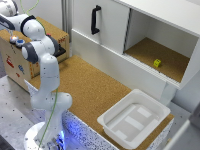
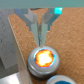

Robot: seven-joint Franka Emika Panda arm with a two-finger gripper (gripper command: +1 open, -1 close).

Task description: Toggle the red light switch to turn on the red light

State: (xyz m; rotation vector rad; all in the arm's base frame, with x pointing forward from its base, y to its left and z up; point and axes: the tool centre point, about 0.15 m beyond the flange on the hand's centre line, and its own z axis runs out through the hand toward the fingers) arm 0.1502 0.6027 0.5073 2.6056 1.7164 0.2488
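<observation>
In the wrist view the red light switch [image 2: 44, 58] is a round silver-rimmed button whose centre glows bright orange-red. My gripper [image 2: 40, 33] is shut with nothing held, its fingertips pressed together and just at the button's rim. A blue button [image 2: 60, 80] shows partly beside the red one. In the exterior view both buttons sit on a wooden box [image 1: 15, 60] at the far left: the red switch [image 1: 13, 39] and the blue one [image 1: 19, 43]. The gripper [image 1: 10, 31] hangs right over them.
The cork tabletop [image 1: 90, 85] carries a white tray [image 1: 120, 131] near its front right corner. Behind stands a white cabinet with a black handle [image 1: 95, 20] and an open compartment holding a small yellow cube [image 1: 157, 62].
</observation>
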